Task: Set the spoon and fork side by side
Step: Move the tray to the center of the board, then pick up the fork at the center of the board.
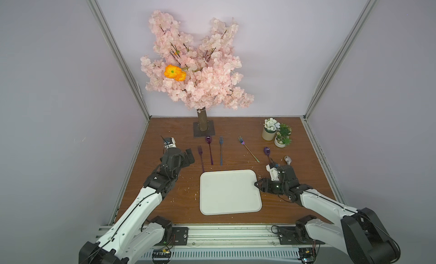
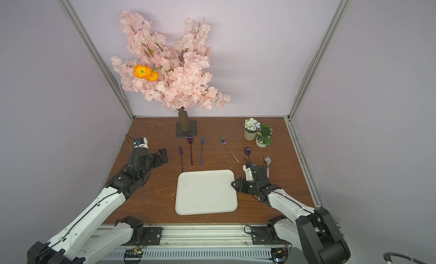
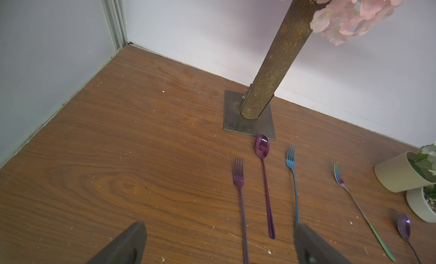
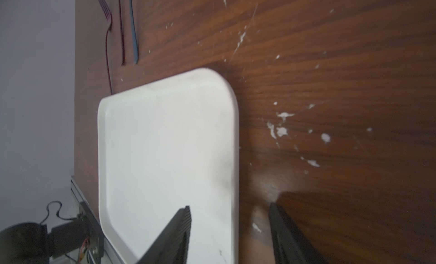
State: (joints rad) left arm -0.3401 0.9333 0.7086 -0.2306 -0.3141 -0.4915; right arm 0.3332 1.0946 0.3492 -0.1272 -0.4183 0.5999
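The brown, crumb-flecked worktop [image 1: 184, 203] carries a white tray [image 1: 230, 192]; one tray edge lies under the gap between the right fingers [image 4: 177, 232]. Just beyond the left fingers [image 3: 127, 244] lie a purple fork [image 1: 201, 157], purple spoon [image 1: 210, 151] and blue fork [image 1: 221, 151], parallel. Farther off are a rainbow fork [image 1: 249, 150], a second purple spoon [image 1: 266, 151], a base plate [image 1: 210, 131] and two pots [image 1: 268, 134].

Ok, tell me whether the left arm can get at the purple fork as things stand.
Probably yes: the left tool is open right beside the purple fork, with only bare table between them.
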